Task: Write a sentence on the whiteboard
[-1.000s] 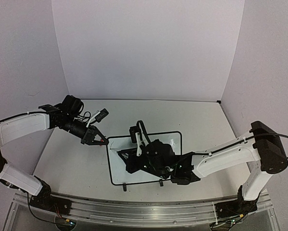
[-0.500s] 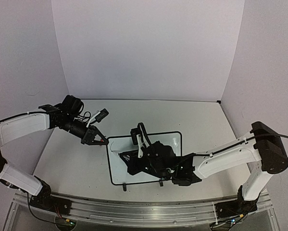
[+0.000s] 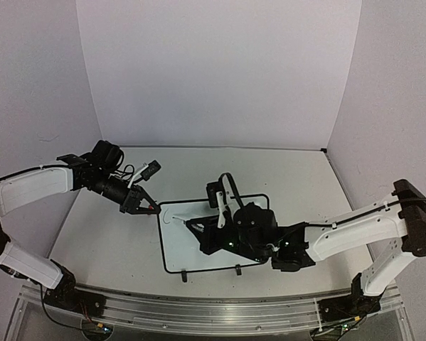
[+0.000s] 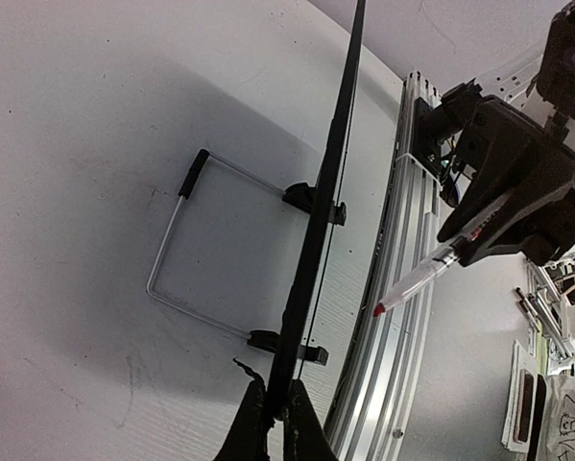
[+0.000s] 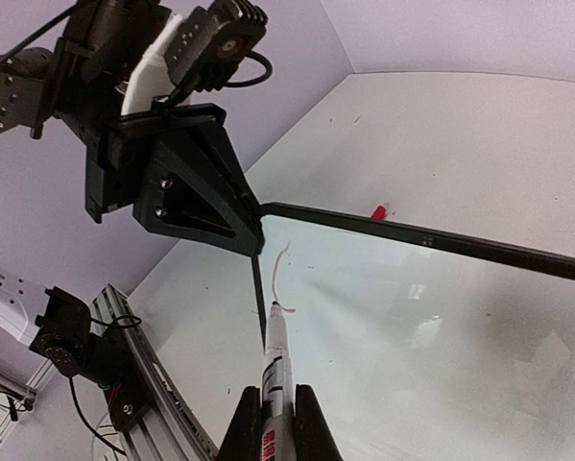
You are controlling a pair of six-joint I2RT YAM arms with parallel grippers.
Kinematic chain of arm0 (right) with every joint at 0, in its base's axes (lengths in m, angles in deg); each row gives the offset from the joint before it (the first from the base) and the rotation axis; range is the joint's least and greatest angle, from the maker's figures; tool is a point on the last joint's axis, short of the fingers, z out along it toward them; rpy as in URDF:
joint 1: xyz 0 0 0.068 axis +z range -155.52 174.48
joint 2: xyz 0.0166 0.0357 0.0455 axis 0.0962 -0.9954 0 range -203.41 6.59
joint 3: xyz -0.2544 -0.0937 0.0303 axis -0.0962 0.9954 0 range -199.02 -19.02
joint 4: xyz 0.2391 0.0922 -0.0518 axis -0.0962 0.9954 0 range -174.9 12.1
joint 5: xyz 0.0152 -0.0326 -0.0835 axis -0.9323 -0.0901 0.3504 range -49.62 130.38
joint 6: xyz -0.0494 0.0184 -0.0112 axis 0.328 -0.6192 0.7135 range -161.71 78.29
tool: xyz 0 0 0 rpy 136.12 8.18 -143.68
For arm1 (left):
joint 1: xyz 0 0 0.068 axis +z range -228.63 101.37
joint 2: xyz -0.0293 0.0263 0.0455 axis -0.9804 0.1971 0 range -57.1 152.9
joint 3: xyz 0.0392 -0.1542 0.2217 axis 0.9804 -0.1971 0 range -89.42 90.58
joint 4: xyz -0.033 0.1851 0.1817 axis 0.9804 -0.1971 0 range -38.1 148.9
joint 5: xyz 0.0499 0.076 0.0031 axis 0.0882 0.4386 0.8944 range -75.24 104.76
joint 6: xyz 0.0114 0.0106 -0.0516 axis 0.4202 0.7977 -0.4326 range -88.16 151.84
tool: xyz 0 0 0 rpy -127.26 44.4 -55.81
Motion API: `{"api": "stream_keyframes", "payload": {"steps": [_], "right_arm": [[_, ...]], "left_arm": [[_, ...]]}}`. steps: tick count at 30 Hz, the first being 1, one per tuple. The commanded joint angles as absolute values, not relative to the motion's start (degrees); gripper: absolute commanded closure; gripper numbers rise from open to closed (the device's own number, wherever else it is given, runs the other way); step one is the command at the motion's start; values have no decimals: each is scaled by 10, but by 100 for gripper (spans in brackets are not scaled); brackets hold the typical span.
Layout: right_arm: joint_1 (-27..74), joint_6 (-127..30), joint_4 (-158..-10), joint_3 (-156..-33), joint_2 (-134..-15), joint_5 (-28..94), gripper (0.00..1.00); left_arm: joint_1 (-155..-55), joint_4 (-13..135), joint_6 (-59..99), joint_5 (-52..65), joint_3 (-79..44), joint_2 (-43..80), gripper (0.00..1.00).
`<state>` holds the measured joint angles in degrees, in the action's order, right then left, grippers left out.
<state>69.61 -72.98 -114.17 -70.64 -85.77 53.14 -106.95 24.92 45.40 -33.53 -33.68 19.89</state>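
I have both arms over one whiteboard, which sits on the surface in the near middle, between the two bases, with its long edge toward me. The left gripper is clenched on the board's far left corner; in the left wrist view its two fingers pinch the thin black edge, which I see edge-on. The right gripper is grasping one marker, clamped around the barrel with the tip pointing forward over the board's left part. On the glossy white I count one mark only: a short, curved, reddish stroke close to the corner the left gripper holds. The marker's red tip lies at the near end of that stroke; I cannot tell whether it presses on the board. Along the board's near long edge I count two black clips, and one bent wire stand runs between them. One small red bit lies on the surface just beyond the board's far edge, beside the left gripper.
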Motion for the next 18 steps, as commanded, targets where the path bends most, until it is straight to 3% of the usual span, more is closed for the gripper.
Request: {"api": "stream_keyframes", "payload": {"steps": [1, 18], "right_arm": [[691, -725, -1169, -690, -805, 485, 100], [597, -732, -1179, -683, -828, 294, 100]], "left_arm": [[-1074, 254, 461, -303, -334, 191, 100], [-1074, 252, 461, -293, -331, 193, 100]]}}
